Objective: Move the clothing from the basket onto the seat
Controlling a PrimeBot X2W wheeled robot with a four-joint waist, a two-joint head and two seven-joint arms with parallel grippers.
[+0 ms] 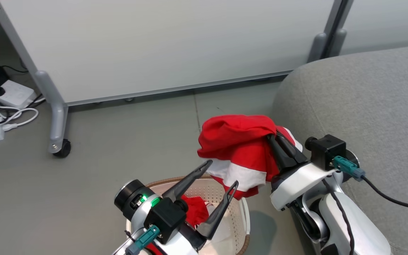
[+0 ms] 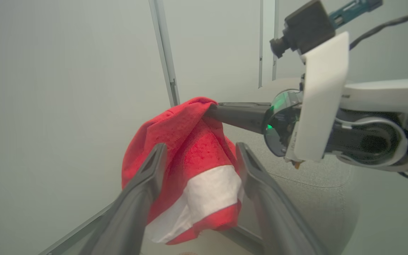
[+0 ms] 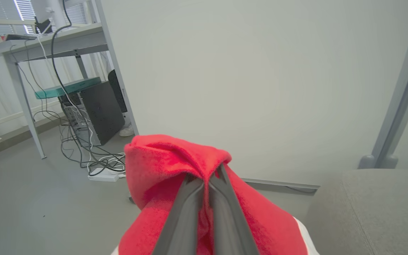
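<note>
Garment (image 1: 236, 141), red with white band, probably soft, light and limp, best taken by a gathered fold: so clamped in right gripper (image 3: 205, 173), hanging just ahead of spread, empty left gripper (image 1: 222, 172), over basket (image 1: 241, 216), seat (image 1: 367, 106) beside.

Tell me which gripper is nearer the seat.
Right. The right gripper, shut on the red garment, is just beside the rounded edge of the seat; the open left gripper is by the basket, farther off.
</note>
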